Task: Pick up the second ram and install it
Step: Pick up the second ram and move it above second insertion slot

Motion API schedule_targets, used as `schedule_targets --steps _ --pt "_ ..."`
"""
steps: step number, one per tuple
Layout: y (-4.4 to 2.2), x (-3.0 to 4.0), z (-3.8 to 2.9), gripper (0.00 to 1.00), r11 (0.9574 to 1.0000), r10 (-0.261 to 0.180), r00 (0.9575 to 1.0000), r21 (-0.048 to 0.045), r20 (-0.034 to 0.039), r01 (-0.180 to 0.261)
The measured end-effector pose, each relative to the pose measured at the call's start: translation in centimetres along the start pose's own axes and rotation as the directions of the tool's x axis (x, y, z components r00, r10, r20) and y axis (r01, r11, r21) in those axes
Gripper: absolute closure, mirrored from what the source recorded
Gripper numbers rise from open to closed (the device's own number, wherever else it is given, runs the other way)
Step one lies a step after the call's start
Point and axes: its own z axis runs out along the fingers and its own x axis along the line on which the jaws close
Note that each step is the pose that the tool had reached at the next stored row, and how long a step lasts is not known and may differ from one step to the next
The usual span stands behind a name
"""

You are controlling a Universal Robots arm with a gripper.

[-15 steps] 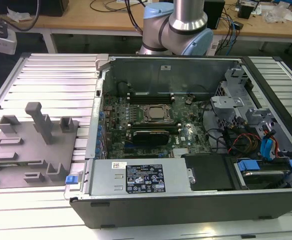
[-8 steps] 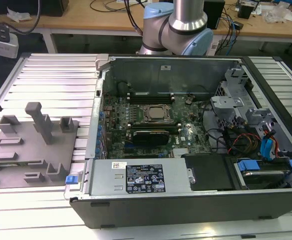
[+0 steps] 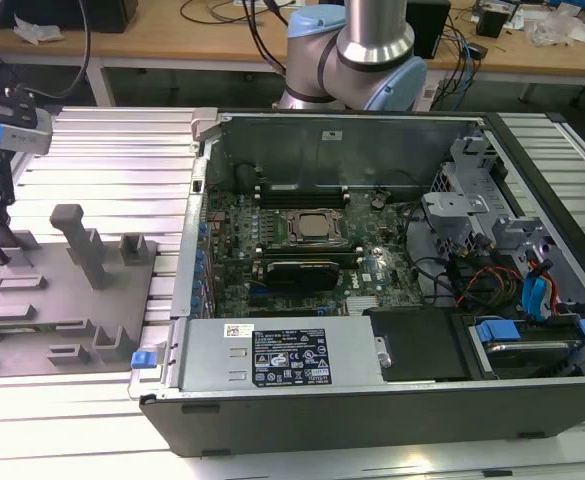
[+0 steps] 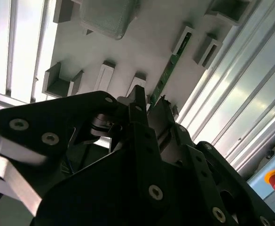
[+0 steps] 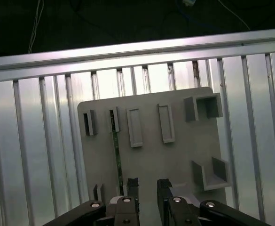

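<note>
Gripper [image 5: 147,184]: jaws released, gap empty. Second ram [image 5: 117,150]: on edge in grey holder tray [image 5: 175,160], ahead of the jaws, apparently just outside one finger.

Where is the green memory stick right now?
The green ram stick stands on edge in the grey holder tray, close beside the open tool in both wrist views. The tray sits at the exterior view's left, beside the computer case.
</note>
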Motion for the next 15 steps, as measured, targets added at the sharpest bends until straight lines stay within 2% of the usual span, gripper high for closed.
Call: schedule_targets --steps 15 --pt "-0.02 0.03 1.61 0.7 1.0 0.0 1.0 -0.0001 0.0 0.0"
